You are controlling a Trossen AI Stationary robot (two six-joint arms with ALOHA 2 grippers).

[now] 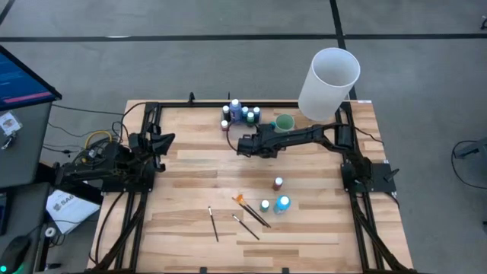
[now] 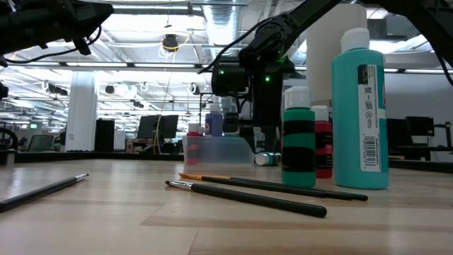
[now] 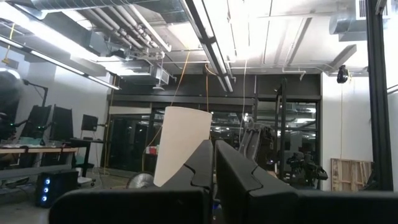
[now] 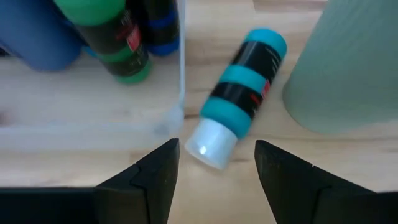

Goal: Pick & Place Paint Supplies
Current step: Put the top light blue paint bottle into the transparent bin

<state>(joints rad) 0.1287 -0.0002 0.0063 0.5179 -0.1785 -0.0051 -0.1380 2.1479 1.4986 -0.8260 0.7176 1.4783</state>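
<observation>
A teal paint bottle (image 4: 244, 92) lies on its side on the table, its white cap (image 4: 210, 144) toward my right gripper (image 4: 217, 167). That gripper is open, slanting down from the right, with a finger on either side of the cap and touching nothing. The bottle lies between a clear container (image 4: 181, 74) of upright bottles (image 1: 240, 113) and the pale green cup (image 4: 348, 68). More bottles (image 1: 281, 202) and thin brushes (image 1: 251, 211) rest on the near half of the table. My left gripper (image 3: 214, 167) is shut and raised at the table's left side (image 1: 161, 142).
The tall white cylinder (image 1: 329, 80) stands at the far right corner, beside the green cup (image 1: 284, 122). A brown bottle (image 1: 278, 183) stands alone mid-table. Bare wood lies between the left arm and the brushes.
</observation>
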